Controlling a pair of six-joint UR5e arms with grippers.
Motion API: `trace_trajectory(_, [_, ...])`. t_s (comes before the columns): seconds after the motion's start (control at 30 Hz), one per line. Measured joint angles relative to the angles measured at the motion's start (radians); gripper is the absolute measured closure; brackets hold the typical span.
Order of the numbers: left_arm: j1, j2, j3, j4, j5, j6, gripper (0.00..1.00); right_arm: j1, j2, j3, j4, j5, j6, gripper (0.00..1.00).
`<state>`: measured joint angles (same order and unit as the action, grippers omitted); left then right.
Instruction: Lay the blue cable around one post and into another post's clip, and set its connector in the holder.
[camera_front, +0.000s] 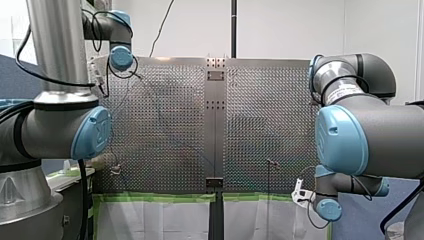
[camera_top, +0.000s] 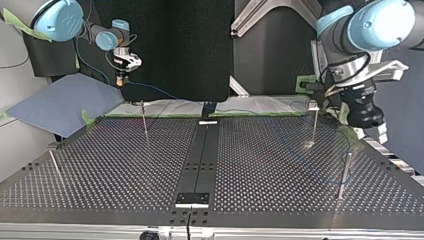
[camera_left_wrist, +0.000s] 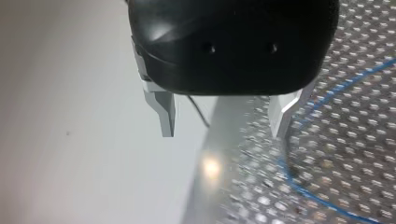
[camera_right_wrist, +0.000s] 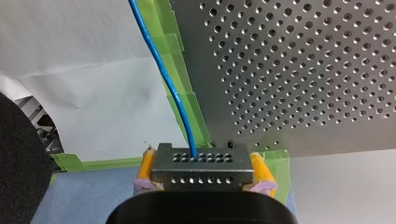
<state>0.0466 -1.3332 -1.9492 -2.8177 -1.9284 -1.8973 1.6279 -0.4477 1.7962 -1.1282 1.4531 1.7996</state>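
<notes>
My right gripper is shut with its yellow pads on the grey metal connector. The blue cable runs out of the connector, past the green-taped table edge. In the top view this gripper hangs above the table's far edge at the left, beyond a thin post. My left gripper is open, its metal fingers empty, over the side edge of the perforated table. A loop of the cable lies on the plate just under it. In the top view it sits at the right, by two posts.
A black strip runs down the table's middle, with a small bracket at the near end and another at the far end. A fourth post leans at the top view's left. Green tape lines the far edge.
</notes>
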Motion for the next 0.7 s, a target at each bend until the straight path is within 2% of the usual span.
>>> trace_trajectory(0.2, [-0.005,0.044,0.053,-0.053,0.019,0.021,0.00,0.001,0.000,-0.002,0.002,0.001,0.001,1.00])
trace_trajectory(0.37, [-0.025,0.018,0.100,-0.100,0.047,0.060,0.00,0.003,0.000,-0.005,0.007,0.001,0.001,1.00])
trace_trajectory(0.57, [-0.038,-0.023,0.150,-0.150,0.052,0.108,0.00,0.006,0.000,-0.006,0.009,0.001,0.001,1.00])
trace_trajectory(0.7, [-0.043,-0.031,0.183,-0.183,0.051,0.121,0.00,0.008,0.000,-0.007,0.010,0.001,0.001,1.00])
